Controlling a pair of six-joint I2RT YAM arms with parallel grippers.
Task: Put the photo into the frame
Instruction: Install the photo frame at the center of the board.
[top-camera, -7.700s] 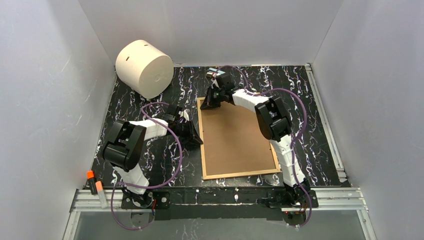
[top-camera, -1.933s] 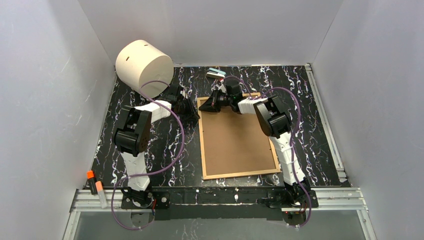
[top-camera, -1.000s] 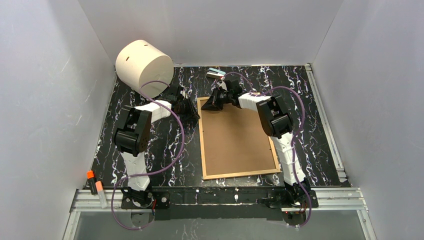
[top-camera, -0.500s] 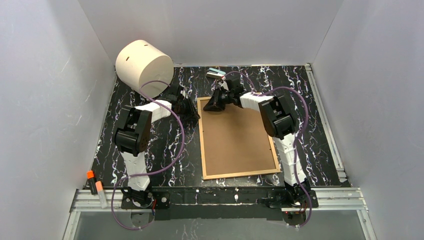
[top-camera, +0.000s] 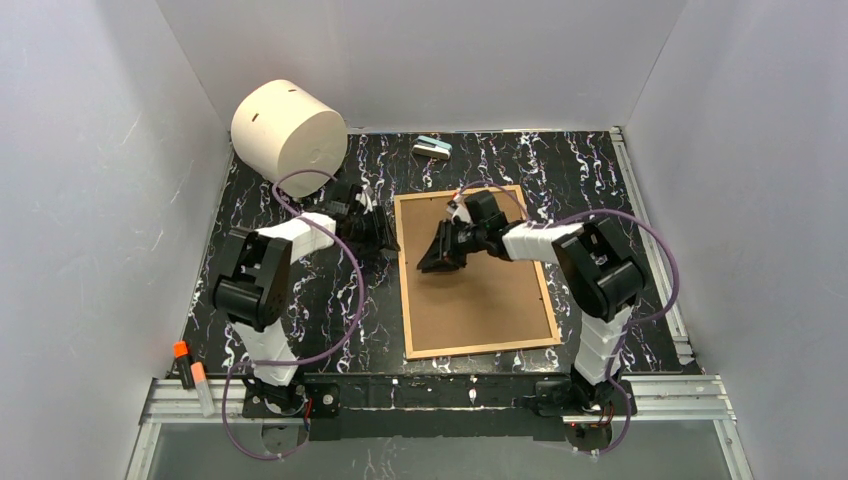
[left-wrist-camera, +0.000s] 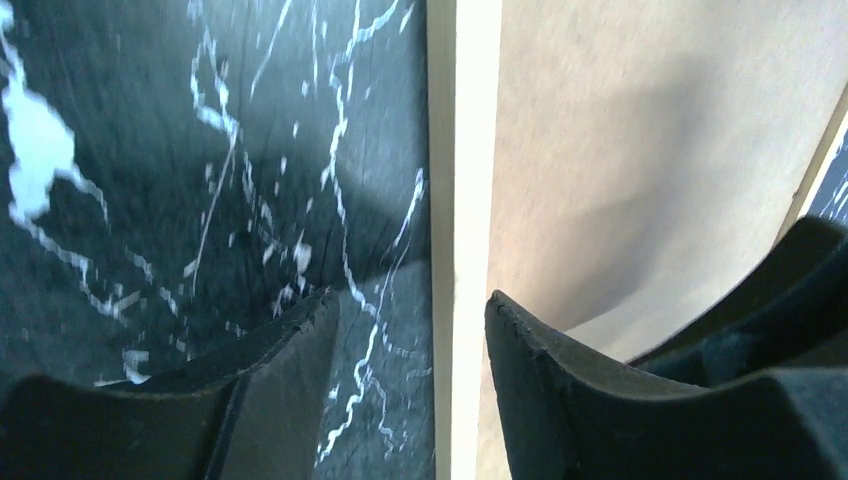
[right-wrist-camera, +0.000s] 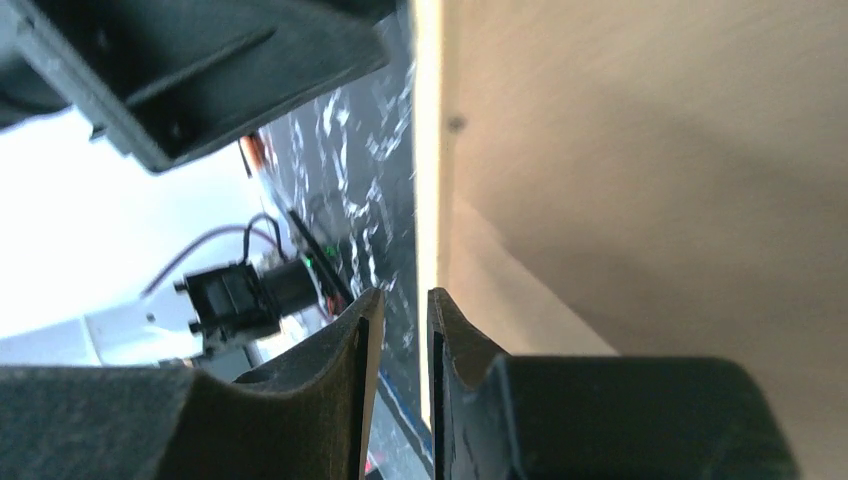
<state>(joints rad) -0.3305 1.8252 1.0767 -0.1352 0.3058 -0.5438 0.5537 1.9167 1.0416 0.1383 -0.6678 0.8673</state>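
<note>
The frame (top-camera: 485, 300) lies flat on the black marble table with its brown back up and its thin light-wood edges showing. My left gripper (top-camera: 386, 238) is at the frame's left edge near the far corner. In the left wrist view it (left-wrist-camera: 411, 296) stands open, its fingers on either side of the wood edge (left-wrist-camera: 460, 180) and not touching it. My right gripper (top-camera: 433, 264) hovers over the back board just inside the left edge. Its fingers (right-wrist-camera: 403, 295) are parted by a narrow gap with nothing in it. The photo is out of view.
A cream cylinder (top-camera: 290, 135) lies on its side at the far left corner. A small grey and teal object (top-camera: 432, 148) sits beyond the frame. Orange-capped markers (top-camera: 190, 372) rest on the near-left rail. White walls close in on three sides.
My right gripper has left the frame's far-left corner, moved nearer along the left edge, and parted its fingers slightly. The left gripper has opened wider around the frame's edge.
</note>
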